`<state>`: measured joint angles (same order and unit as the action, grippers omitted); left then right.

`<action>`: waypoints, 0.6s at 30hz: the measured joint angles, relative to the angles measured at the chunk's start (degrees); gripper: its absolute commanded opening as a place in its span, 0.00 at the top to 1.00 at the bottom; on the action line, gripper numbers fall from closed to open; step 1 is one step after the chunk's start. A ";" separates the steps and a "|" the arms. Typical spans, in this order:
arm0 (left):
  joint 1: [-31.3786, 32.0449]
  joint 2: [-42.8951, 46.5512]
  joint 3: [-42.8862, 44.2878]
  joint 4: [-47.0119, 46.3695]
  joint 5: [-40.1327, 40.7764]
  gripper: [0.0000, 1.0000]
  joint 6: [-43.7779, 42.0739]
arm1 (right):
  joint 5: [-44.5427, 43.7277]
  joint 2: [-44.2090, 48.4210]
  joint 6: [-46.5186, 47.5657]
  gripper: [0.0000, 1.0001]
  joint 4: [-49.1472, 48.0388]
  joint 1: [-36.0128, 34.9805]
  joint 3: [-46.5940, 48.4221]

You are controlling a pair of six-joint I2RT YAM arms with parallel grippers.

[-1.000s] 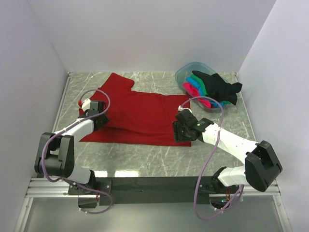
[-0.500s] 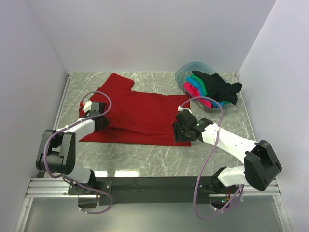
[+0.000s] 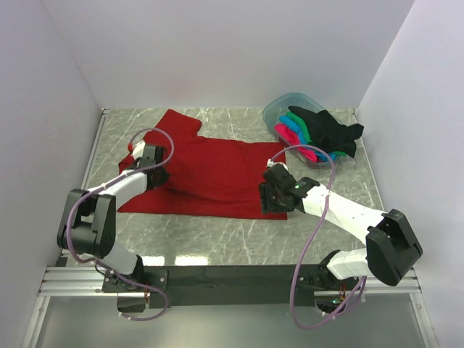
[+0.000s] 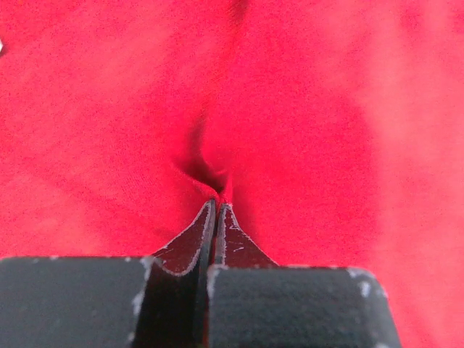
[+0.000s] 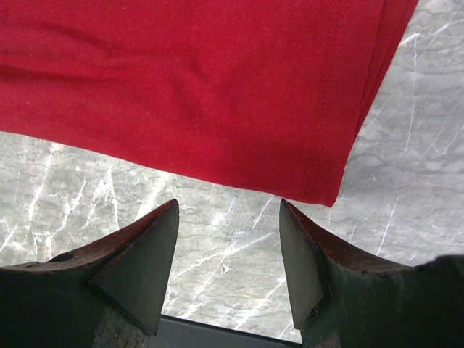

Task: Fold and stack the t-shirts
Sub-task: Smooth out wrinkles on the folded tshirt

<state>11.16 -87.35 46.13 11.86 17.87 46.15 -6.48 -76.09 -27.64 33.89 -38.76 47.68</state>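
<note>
The dark red t-shirt (image 3: 210, 170) lies spread on the marble table, one sleeve toward the back left. My left gripper (image 3: 154, 174) sits on its left part, shut on a pinch of red cloth (image 4: 217, 190) that puckers at the fingertips. My right gripper (image 3: 270, 199) is open over the shirt's near right corner (image 5: 319, 192); its fingers (image 5: 148, 239) straddle bare table just short of the hem. The black shirt (image 3: 326, 129), with green, bright blue and hot pink shirts (image 3: 293, 132), lies heaped in the tub.
The clear bluish plastic tub (image 3: 279, 107) stands at the back right, shirts spilling over its rim. White walls close the table on three sides. The table (image 3: 217, 232) shows bare marble in front of the red shirt.
My left gripper has moved toward the back and a little right across the red shirt's left part, then shut on the cloth. The right arm has stayed still.
</note>
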 measured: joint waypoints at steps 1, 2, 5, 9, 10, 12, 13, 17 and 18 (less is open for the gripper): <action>0.44 -0.70 1.64 0.02 0.00 1.00 0.00 | -0.04 0.00 0.00 0.35 -0.02 0.00 0.00; 0.81 -1.42 3.28 -0.04 0.00 1.00 0.00 | -0.07 0.00 0.00 0.35 -0.02 0.00 0.00; 1.79 -3.78 8.20 0.17 0.00 1.00 -0.22 | -0.17 0.00 0.00 0.35 -0.04 0.00 0.00; 2.86 -8.39 13.77 0.15 -0.04 1.00 -0.66 | -0.20 -0.11 0.00 0.35 -0.07 0.00 0.00; 3.08 -9.42 14.64 0.22 -0.04 1.00 -0.74 | -0.22 -0.20 0.00 0.35 -0.09 0.00 0.00; 3.76 -11.98 16.81 0.50 -0.09 1.00 -1.03 | -0.39 -0.35 0.00 0.35 -0.09 0.00 0.00; 4.15 -13.29 17.88 0.83 -0.11 1.00 -1.07 | -0.48 -0.48 -0.02 0.35 -0.13 0.00 0.00; 5.75 -17.42 22.47 2.73 -0.42 0.97 -1.77 | -0.63 -1.40 -0.02 0.35 -0.26 0.00 0.00; 6.12 -18.29 23.61 2.91 -0.46 0.95 -1.99 | -0.63 -1.64 -0.02 0.35 -0.28 0.00 0.00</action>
<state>17.28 -105.65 69.73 14.76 17.41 44.16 -7.11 -77.73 -27.66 33.61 -38.76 47.68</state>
